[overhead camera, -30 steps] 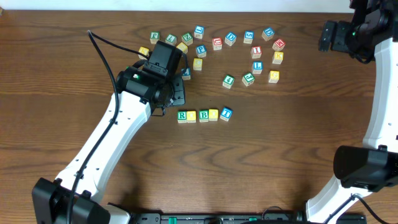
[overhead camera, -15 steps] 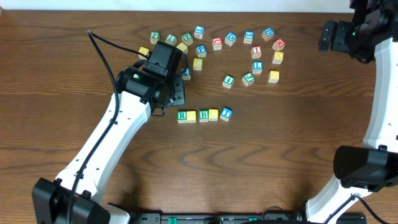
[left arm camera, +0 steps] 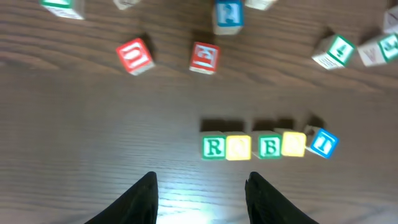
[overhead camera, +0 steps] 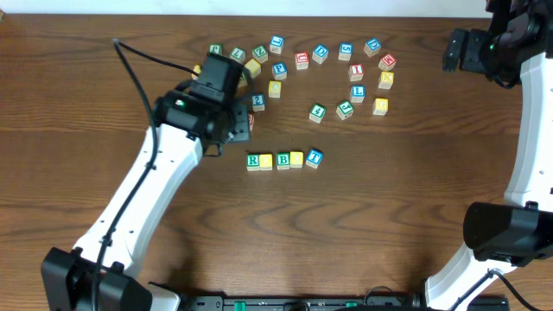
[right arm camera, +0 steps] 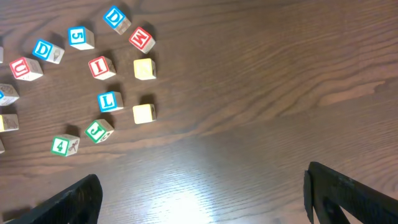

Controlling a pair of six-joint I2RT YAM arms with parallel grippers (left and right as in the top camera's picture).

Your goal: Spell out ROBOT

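A row of five letter blocks lies mid-table: green R point(overhead camera: 253, 161), yellow point(overhead camera: 266, 161), green B point(overhead camera: 282, 160), yellow point(overhead camera: 296, 158) and a slightly turned blue T point(overhead camera: 314, 157). The left wrist view shows the same row, from R point(left arm camera: 213, 147) to T point(left arm camera: 323, 142). My left gripper point(overhead camera: 235, 123) point(left arm camera: 202, 196) is open and empty, hovering just behind and left of the row. My right gripper point(overhead camera: 458, 50) point(right arm camera: 202, 199) is open wide and empty at the far right, away from all blocks.
Several loose letter blocks are scattered across the far half of the table point(overhead camera: 389, 199), among them a red block point(overhead camera: 251, 123) and a blue block point(overhead camera: 257, 101) next to my left gripper. The right wrist view shows blue L point(right arm camera: 109, 101), red I point(right arm camera: 101, 66) and green 4 point(right arm camera: 64, 145).
My left arm has moved slightly to the left, uncovering the red block beside it. The right arm has not moved.
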